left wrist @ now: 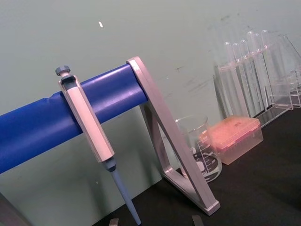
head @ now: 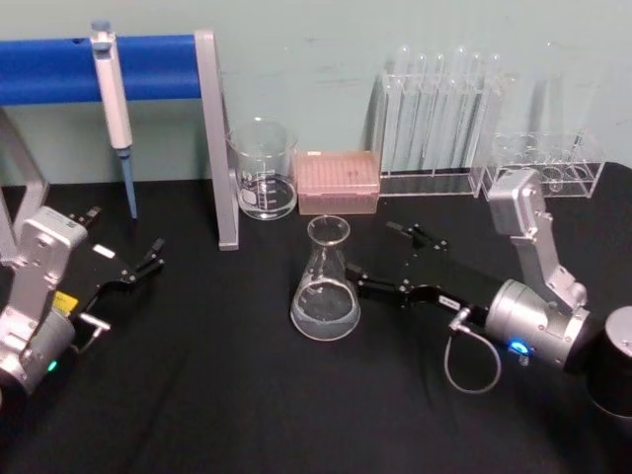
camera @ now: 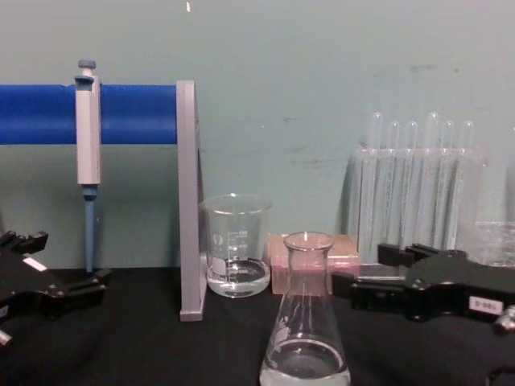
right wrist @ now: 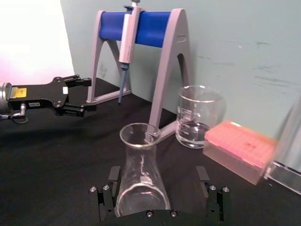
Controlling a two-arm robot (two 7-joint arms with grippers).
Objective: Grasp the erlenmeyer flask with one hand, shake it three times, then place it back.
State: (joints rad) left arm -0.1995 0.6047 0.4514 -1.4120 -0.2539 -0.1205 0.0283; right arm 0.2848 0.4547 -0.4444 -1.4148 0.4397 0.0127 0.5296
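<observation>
Black table (head: 197, 415) mid-surface bears the erlenmeyer flask (head: 325, 291), likely light, slippery, fragile glass; right gripper (head: 367, 249), open facing it, should pinch the neck gently, left gripper (head: 156, 253) parked open near the left edge.

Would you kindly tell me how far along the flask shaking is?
Done: nothing visible; the flask stands on the table, liquid inside. In hand: the right gripper is open just short of it, not clamped. Left, seemingly: grasp, three shakes, set down. The left gripper idles, open, at the left.
</observation>
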